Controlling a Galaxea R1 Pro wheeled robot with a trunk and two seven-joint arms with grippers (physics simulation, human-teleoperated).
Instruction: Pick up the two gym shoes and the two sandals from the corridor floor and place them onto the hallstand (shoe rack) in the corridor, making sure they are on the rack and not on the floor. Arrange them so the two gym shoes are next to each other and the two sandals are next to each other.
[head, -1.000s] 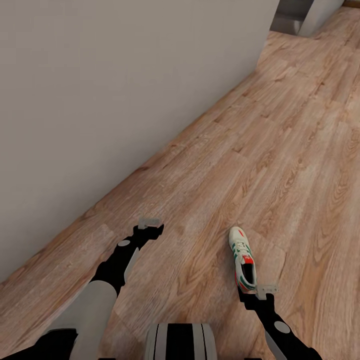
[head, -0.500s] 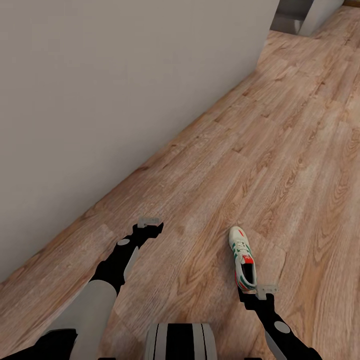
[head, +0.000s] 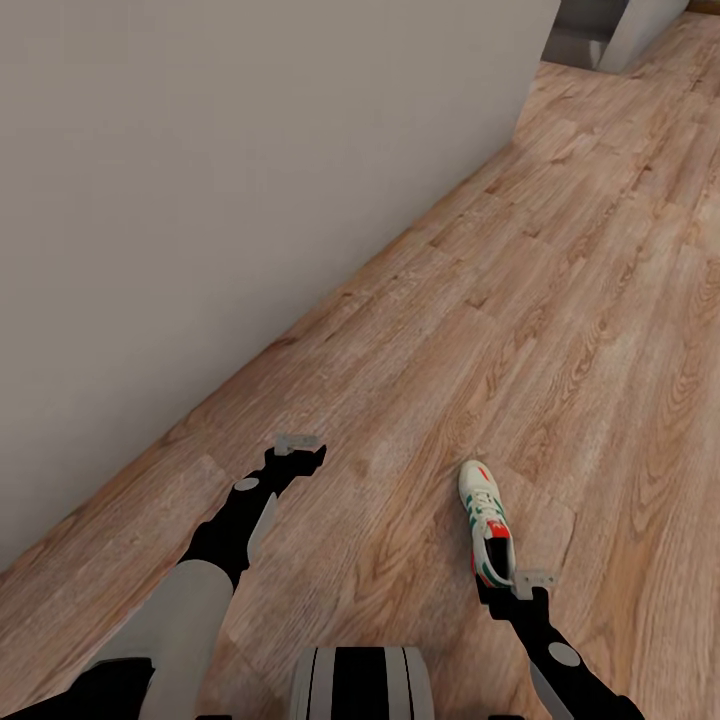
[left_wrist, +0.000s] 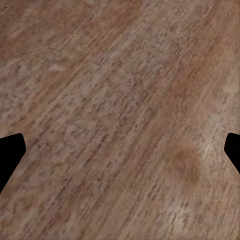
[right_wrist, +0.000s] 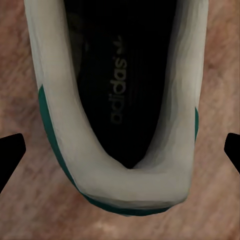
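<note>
One gym shoe, white with green stripes and a red tongue patch, lies on the corridor floor with its toe pointing away from me. My right gripper hovers just behind and above its heel. In the right wrist view the heel rim and dark insole of the gym shoe lie between the widely spread fingertips of my right gripper, which is open and holds nothing. My left gripper hangs open over bare planks, as the left wrist view shows. The other shoe, the sandals and the hallstand are out of view.
A plain grey wall runs along the left, meeting the floor on a diagonal. At the far top right, past the wall's corner, stands a pale grey panel. Open planks stretch ahead and to the right. My base is at the bottom.
The floor and the shoe have slid down by a few pixels, so my base moved slightly forward. Both arms keep their places in the picture.
</note>
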